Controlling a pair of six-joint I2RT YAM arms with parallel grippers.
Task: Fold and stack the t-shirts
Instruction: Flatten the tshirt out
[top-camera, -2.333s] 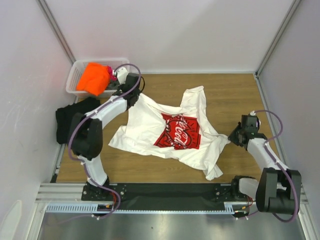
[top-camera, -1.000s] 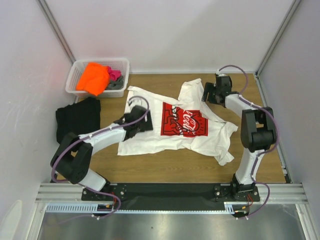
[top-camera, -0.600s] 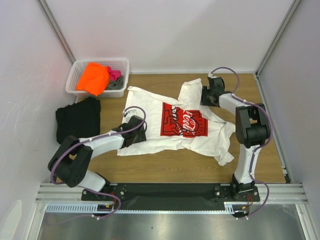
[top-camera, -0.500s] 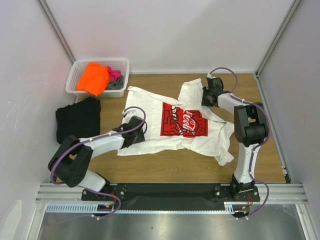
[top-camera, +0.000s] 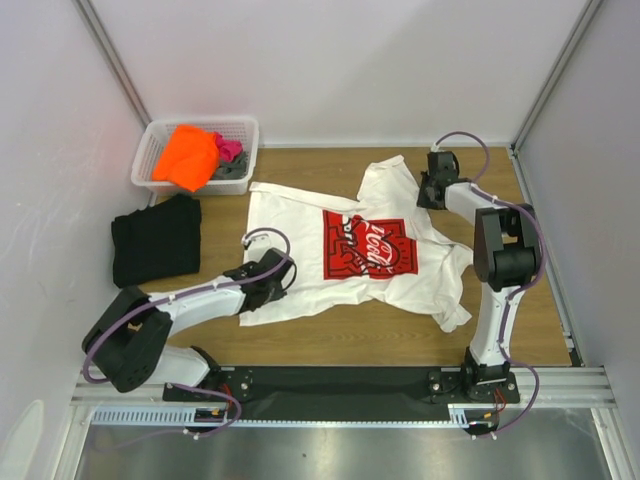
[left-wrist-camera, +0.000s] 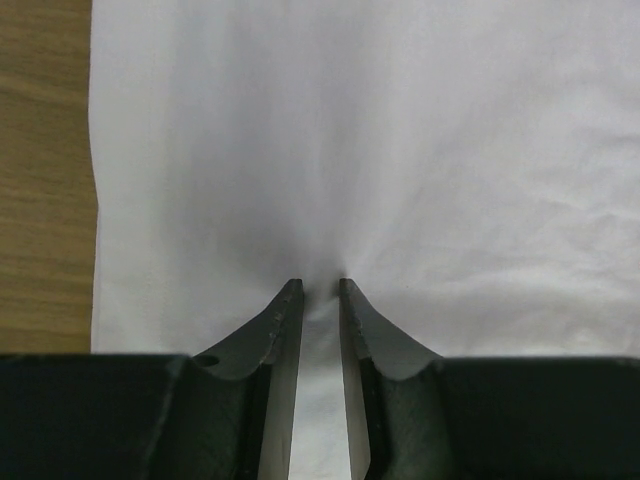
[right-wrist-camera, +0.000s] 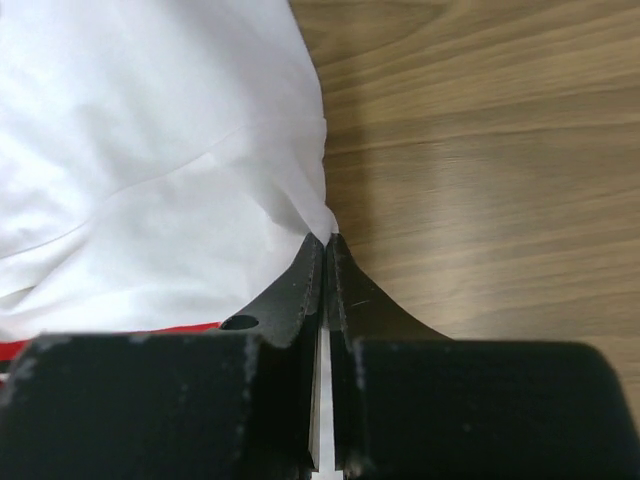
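Observation:
The large white t-shirt (top-camera: 290, 215) with a red-and-black chest graphic (top-camera: 368, 245) lies spread on the wooden table. My left gripper (top-camera: 283, 270) rests on its lower left part. In the left wrist view the jaws (left-wrist-camera: 318, 290) stand narrow, with white cloth (left-wrist-camera: 400, 150) under and between them. My right gripper (top-camera: 427, 198) is at the shirt's far right edge. In the right wrist view it (right-wrist-camera: 326, 240) is shut on the tip of that white edge (right-wrist-camera: 150, 150). A black t-shirt (top-camera: 155, 240) lies folded at the left.
A white lattice basket (top-camera: 200, 122) at the back left holds orange (top-camera: 187, 155), pink (top-camera: 230, 148) and grey (top-camera: 232, 172) tees. Bare wood (top-camera: 330, 340) shows in front of the shirt and to the right of its edge (right-wrist-camera: 480, 150). Walls close in the table.
The right gripper has closed on the white shirt. The right one has drawn the edge to the right, the left one has slid nearer, and the shirt lies flatter.

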